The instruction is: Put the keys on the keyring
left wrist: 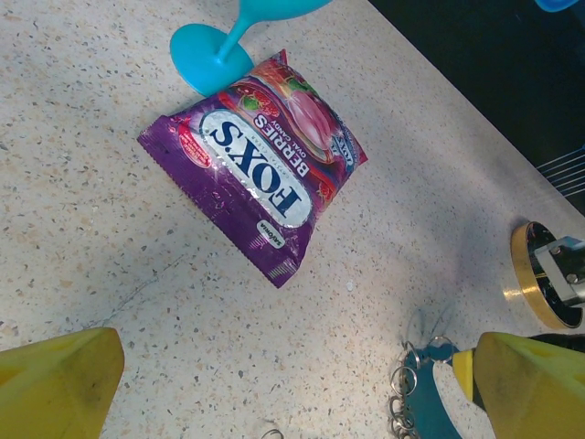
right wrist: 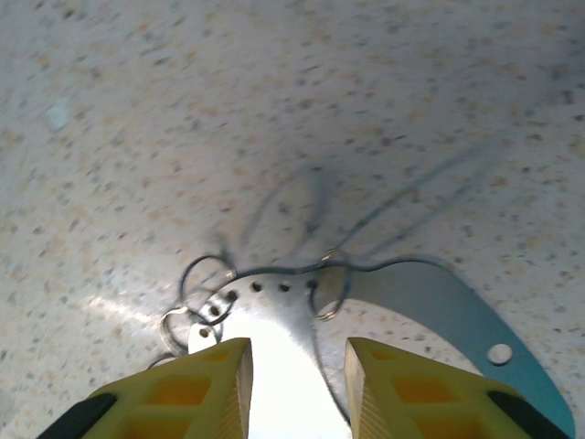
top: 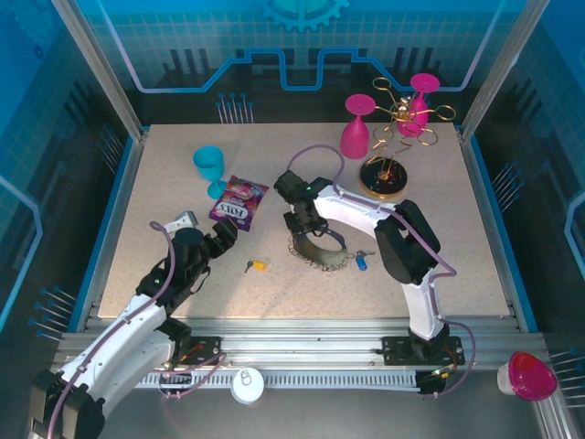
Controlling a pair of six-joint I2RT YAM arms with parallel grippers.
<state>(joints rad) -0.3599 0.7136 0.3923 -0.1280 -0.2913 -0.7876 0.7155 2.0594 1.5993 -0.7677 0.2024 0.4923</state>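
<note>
Near the middle of the worktop, a little toward its near edge, lies the keyring [top: 322, 253], a broad, flat metal loop fringed with small links. The right wrist view shows its flat, hole-punched metal plate [right wrist: 274, 315] and thin wire. The yellow-headed key [top: 257, 266] lies apart on the loop's left, toward the near edge. The blue-headed key [top: 361, 262] lies just beside the right fringe, and whether it touches the links is too small to tell. Neither key looks threaded, so I judge the task to be at its opening step, securing the ring. The right claw [right wrist: 295, 347] stands over the loop's far-left part, its yellow fingers about a third open and straddling the plate, which runs down between them. Whether they pinch it or merely bracket it I cannot tell. The left claw [top: 223, 234] hangs left of the yellow key and a little farther in, jaws spread wide and holding nothing. The next move, as I judge it, calls for a firm hold on the ring by the right claw so it cannot slide, while the left drops to the nearer, yellow key and takes it by the head. Farther out, a purple sweets bag [left wrist: 256, 174] and a teal glass [left wrist: 210, 50] lie toward the far left, and a gold rack [top: 388, 174] with pink glasses [top: 356, 133] stands toward the far right corner.
</note>
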